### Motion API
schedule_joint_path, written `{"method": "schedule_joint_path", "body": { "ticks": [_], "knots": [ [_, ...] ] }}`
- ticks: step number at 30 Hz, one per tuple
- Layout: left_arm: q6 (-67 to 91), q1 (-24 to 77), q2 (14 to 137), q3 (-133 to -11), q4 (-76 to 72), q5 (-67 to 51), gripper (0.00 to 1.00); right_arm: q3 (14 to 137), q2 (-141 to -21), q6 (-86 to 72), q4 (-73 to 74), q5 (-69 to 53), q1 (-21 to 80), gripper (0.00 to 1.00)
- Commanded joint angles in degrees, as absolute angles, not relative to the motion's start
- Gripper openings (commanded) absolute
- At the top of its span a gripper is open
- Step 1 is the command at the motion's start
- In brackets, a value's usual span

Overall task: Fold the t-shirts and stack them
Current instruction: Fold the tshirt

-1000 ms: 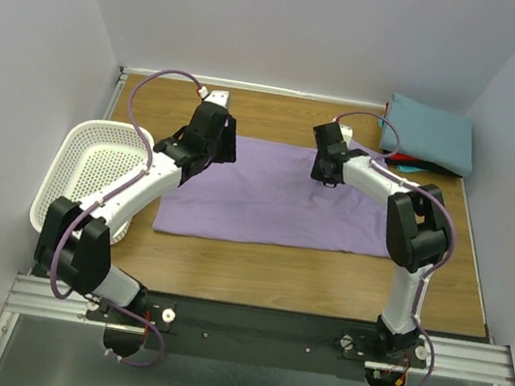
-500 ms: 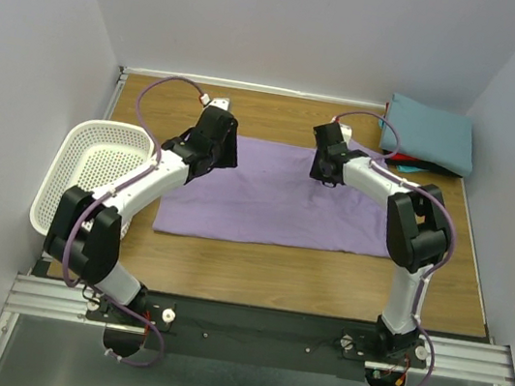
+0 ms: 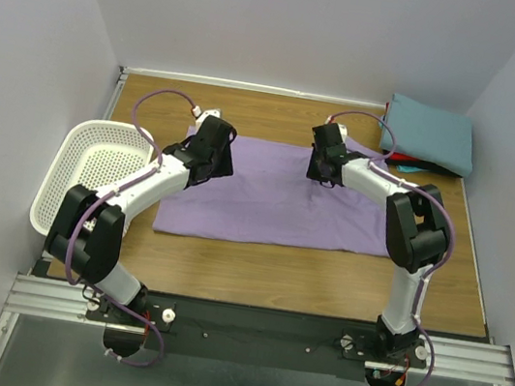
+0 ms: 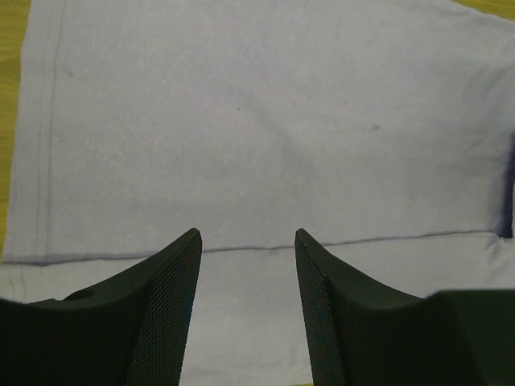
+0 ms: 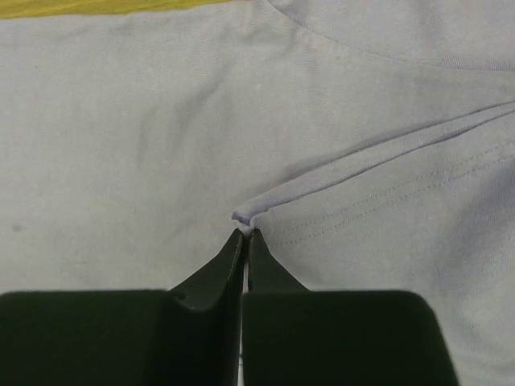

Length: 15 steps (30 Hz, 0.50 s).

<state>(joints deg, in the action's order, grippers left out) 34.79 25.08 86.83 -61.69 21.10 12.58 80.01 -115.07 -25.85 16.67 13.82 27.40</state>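
The lavender-purple t-shirt (image 3: 277, 196) lies spread flat in the middle of the table. My left gripper (image 3: 216, 155) is open over the shirt's far left part; in the left wrist view (image 4: 248, 241) the jaws stand apart just above a folded edge of the cloth (image 4: 265, 121). My right gripper (image 3: 321, 169) is a little in from the shirt's far edge, shut on a small pinched fold of the purple cloth (image 5: 245, 215). A folded teal t-shirt (image 3: 431, 132) lies on a folded red one (image 3: 411, 163) at the far right corner.
A white perforated basket (image 3: 92, 172) stands at the left edge of the table. The wooden table (image 3: 274, 274) shows in front of the shirt and along the far side. Grey walls close in the left, back and right.
My left gripper has moved down and a little nearer, onto the shirt's far left part. My right gripper has stayed nearly in place a little in from the far edge.
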Motion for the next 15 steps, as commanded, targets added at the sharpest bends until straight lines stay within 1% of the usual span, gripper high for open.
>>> {"method": "schedule_joint_path", "body": {
  "ticks": [1,2,3,4,5,6,9,11,15],
  "knots": [
    [38.66,24.44,87.63,-60.21,23.99,17.13,0.58,79.28,-114.17,-24.70,14.41,11.51,28.04,0.09],
    [39.37,24.00,87.71,-59.94,24.43,18.44,0.58,79.02,-114.00,-24.70,14.41,11.60,28.04,0.11],
    [41.29,23.73,87.89,-59.59,25.74,19.76,0.59,78.84,-113.82,-24.78,14.41,11.78,27.95,0.19],
    [42.27,23.30,87.98,-59.24,26.45,19.78,0.59,78.58,-113.56,-24.70,14.41,11.69,27.95,0.24],
    [43.23,22.51,87.98,-58.89,27.06,20.65,0.59,78.40,-112.77,-24.78,14.41,11.78,28.04,0.31],
    [45.50,21.98,87.63,-57.93,28.11,21.44,0.59,78.14,-112.24,-24.87,14.41,12.04,28.04,0.41],
    [49.73,20.31,86.32,-56.43,30.49,21.88,0.58,77.09,-109.79,-25.48,14.41,11.95,28.04,0.52],
    [51.93,20.04,85.35,-55.20,31.98,22.76,0.58,75.42,-107.07,-26.19,14.41,11.87,27.95,0.55],
    [56.33,19.25,84.64,-54.14,34.53,25.48,0.58,72.43,-102.49,-27.86,14.41,11.52,27.95,0.55]
  ]
}}
